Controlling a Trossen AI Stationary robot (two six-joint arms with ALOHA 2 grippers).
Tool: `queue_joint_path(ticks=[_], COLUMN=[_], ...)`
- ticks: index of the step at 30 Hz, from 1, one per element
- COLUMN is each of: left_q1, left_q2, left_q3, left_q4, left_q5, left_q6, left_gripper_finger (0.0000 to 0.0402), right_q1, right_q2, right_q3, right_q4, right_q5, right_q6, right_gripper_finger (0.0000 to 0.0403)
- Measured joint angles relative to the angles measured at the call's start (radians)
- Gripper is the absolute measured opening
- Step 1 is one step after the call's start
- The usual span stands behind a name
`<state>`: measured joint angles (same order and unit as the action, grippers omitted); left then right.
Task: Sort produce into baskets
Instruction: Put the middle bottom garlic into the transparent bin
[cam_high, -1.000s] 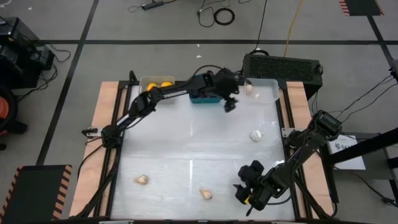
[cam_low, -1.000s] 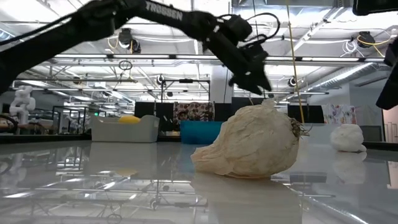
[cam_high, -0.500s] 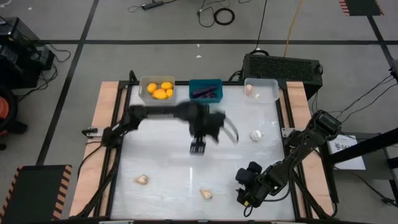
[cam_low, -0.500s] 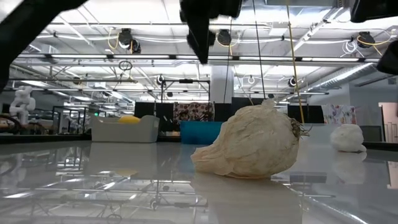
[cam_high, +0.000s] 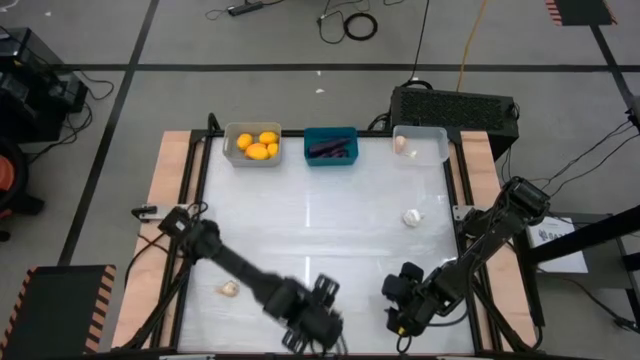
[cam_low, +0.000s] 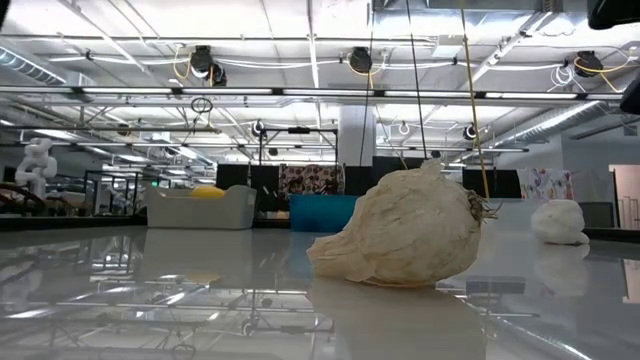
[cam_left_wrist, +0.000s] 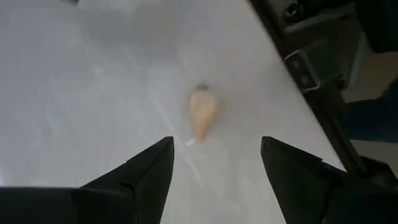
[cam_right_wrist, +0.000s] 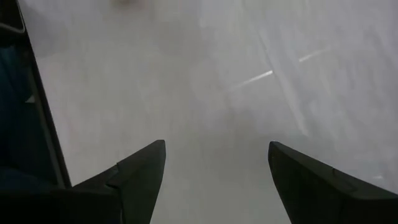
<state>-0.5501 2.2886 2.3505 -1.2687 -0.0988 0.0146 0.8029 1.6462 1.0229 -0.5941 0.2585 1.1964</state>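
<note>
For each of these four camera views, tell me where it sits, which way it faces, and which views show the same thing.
High view: overhead, straight down; both arms, left end effector near the front edge.
Low view: table height, looking across at a garlic bulb; parts of the right arm at the top right edge.
Left wrist view: looks past its open fingers at a garlic bulb.
Right wrist view: open fingers over bare table.
Shared: high and low views both show the teal basket.

Three baskets (cam_high: 330, 146) along table (cam_high: 310, 230) far edge, w/ produce (cam_high: 257, 145) inside.

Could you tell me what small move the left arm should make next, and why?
Probably lower the left gripper onto the garlic bulb. Its fingers are open and empty, the bulb lies loose on the table just ahead between them, and the clear bin already holds one bulb.
</note>
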Motion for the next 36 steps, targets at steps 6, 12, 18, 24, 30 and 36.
queue_joint_path(ticks=[6,12,18,24,30,36], left_q1=[-0.055,-0.048,-0.026,-0.011,-0.002,0.005], left_q2=[0.070,0.142,0.193,0.218,0.229,0.233], left_q3=[0.000,0.000,0.000,0.000,0.000,0.000], left_q4=[0.091,0.194,0.195,0.194,0.168,0.160], left_q5=[-0.077,-0.075,-0.078,-0.100,-0.105,-0.107], left_q6=[0.020,0.041,0.045,0.042,0.024,0.024], left_gripper_finger=[0.0248,0.0248,0.0248,0.0248,0.0248,0.0248], right_q1=[-0.005,0.022,0.058,0.077,0.082,0.085], right_q2=[-0.001,-0.001,-0.001,-0.001,0.008,0.009], right_q3=[0.000,0.000,0.000,0.000,0.000,0.000], right_q4=[0.013,0.030,0.058,0.076,0.109,0.109], right_q5=[0.012,0.052,0.079,0.113,0.118,0.136], right_q6=[0.061,0.113,0.151,0.157,0.165,0.165], right_gripper_finger=[0.0277,0.0277,0.0277,0.0277,0.0277,0.0277])
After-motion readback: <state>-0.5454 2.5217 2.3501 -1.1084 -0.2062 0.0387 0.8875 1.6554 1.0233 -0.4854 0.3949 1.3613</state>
